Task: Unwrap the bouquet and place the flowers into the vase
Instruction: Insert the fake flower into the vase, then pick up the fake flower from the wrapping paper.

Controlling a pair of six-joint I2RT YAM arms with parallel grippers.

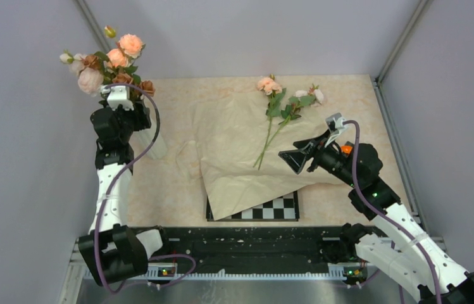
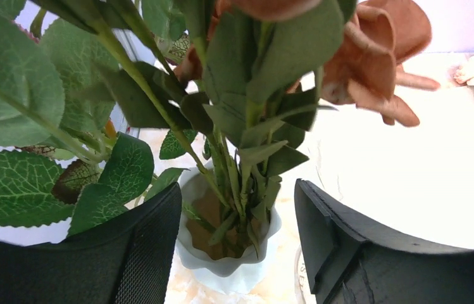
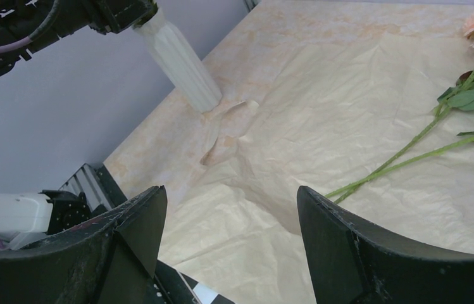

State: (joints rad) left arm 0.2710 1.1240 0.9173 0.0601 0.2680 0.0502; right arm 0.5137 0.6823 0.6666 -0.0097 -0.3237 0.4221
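Your left gripper spread wide, straddling flowers standing in vase. Your right gripper spread wide above wrapping paper.

The left arm and right arm alternate white link shells with black joint housings. A purple cable loops along each. Small green lights glow by the bases. The black fingers are broad, tapering wedges

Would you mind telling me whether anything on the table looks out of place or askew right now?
Two flowers lie loose on the crumpled wrapping paper, which sprawls askew over a checkerboard mat. The vase stands upright; nothing spilled.
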